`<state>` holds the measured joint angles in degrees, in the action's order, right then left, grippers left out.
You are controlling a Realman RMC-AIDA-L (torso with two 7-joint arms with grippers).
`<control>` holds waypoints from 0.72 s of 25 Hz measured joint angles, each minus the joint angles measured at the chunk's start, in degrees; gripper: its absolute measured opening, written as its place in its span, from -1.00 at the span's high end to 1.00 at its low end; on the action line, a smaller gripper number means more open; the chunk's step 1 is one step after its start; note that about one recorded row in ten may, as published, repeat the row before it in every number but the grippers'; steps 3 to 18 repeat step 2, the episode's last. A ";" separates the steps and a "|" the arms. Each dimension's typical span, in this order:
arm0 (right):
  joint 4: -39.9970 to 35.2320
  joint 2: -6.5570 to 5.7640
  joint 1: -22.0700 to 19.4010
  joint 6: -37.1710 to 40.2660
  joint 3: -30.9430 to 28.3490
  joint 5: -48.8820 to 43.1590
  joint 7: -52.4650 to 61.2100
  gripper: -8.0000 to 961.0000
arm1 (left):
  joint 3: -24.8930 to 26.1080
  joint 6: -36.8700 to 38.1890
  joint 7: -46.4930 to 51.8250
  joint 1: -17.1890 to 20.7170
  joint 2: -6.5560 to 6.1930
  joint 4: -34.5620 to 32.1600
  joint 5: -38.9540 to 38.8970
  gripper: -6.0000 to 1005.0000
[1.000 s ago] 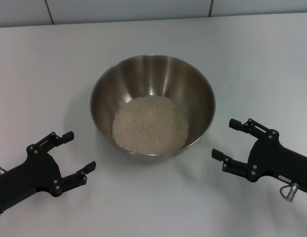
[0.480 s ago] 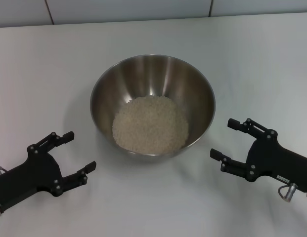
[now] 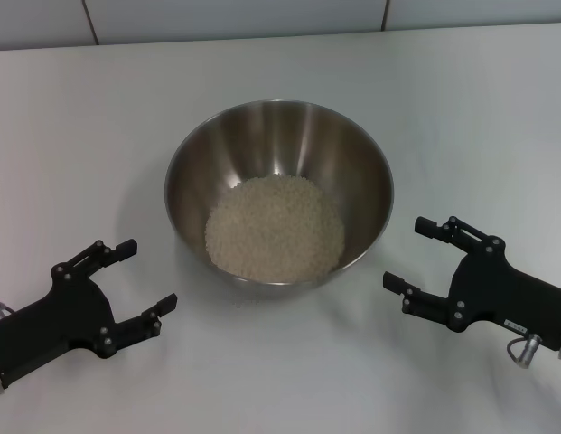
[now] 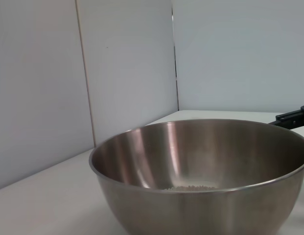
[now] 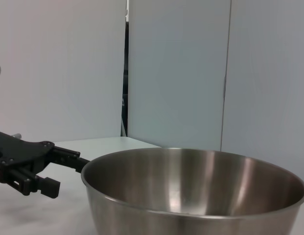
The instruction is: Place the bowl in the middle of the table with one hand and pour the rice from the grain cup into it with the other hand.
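Going left to right in the head view: the left gripper sits low on the near left of the table, fingers spread wide apart with nothing between them, aimed at the bowl but clear of it. Compared with a second ago it has barely shifted, maybe a hair toward the bowl.

Dead center is the bowl, the big shiny steel one, standing upright on the white tabletop. The rice is already in it, a pale grainy mound covering the bottom. Neither one looks any different from the earlier frames.

On the near right is the right gripper, also with its fingers wide apart and holding nothing, just beside the bowl's rim but not touching. It's crept slightly left toward the bowl over the last second, a tiny nudge.

From the left wrist view the bowl fills the lower part of the shot, with a sliver of rice showing over the rim. The right wrist view has the bowl up close and the left gripper beyond it.
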<state>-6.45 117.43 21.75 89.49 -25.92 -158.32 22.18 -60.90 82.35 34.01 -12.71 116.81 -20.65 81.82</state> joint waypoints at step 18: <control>-0.03 0.04 0.03 -0.07 0.04 -0.02 0.00 -0.71 | 0.00 0.00 0.05 -0.04 0.00 0.00 0.00 -0.72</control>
